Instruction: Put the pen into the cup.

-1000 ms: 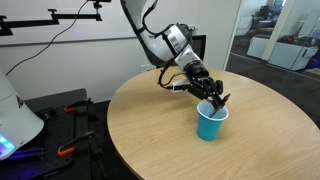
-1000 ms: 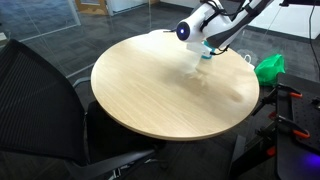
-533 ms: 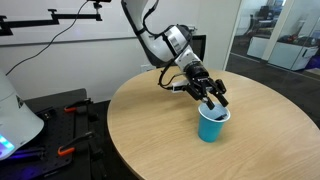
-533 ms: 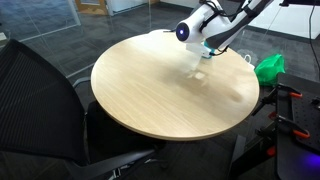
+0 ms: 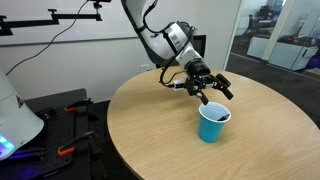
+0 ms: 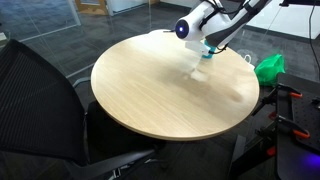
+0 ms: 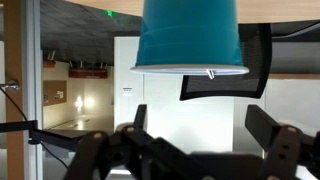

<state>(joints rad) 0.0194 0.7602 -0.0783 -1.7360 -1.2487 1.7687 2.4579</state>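
Fingers [image 5: 224, 88] spread above cup [image 5: 212, 124]; pen [image 7: 210, 73] mostly hidden inside.

We saw a smooth, matt wood-grain table [image 5: 150, 130], a smooth blue plastic cup [image 5: 211, 127] and a matt black tool [image 5: 216, 94].

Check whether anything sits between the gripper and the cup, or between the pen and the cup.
Nothing visible does. In an exterior view the gripper hangs open above the cup, with bare air between. In the wrist view a thin tip at the cup's rim looks like the pen, apparently already inside.
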